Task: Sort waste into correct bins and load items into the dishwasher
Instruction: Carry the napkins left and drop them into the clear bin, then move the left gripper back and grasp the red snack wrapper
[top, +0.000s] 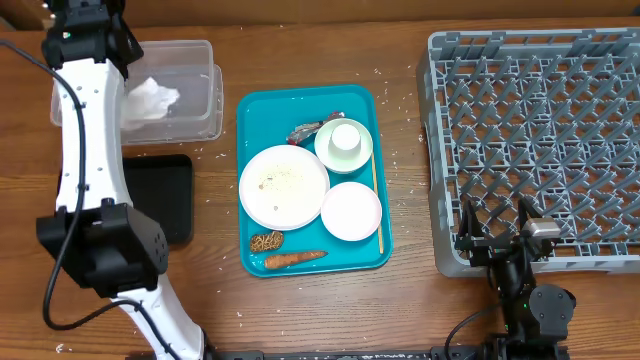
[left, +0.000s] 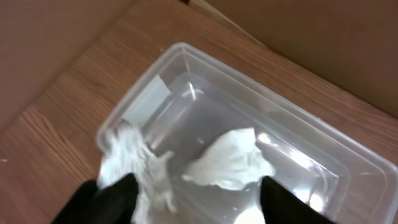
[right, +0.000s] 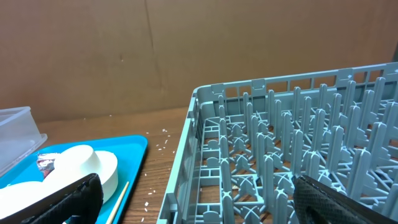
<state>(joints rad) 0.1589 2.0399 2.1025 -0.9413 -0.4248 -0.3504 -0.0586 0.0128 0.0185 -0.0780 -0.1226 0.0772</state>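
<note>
Releasing waste demands that the left gripper (left: 196, 190) hover squarely over the clear tub (left: 186, 62). Its fingers stand apart; one crumpled napkin (left: 127, 162) touches a finger, another lies inside. Raise vertically so nothing drags out. The right gripper (right: 199, 196) is open, empty, near the dish rack (right: 298, 124).

I get even, bright light from above; glare streaks the clear tub (left: 211, 118), and the left wrist view looks soft, perhaps motion-blurred.
</note>
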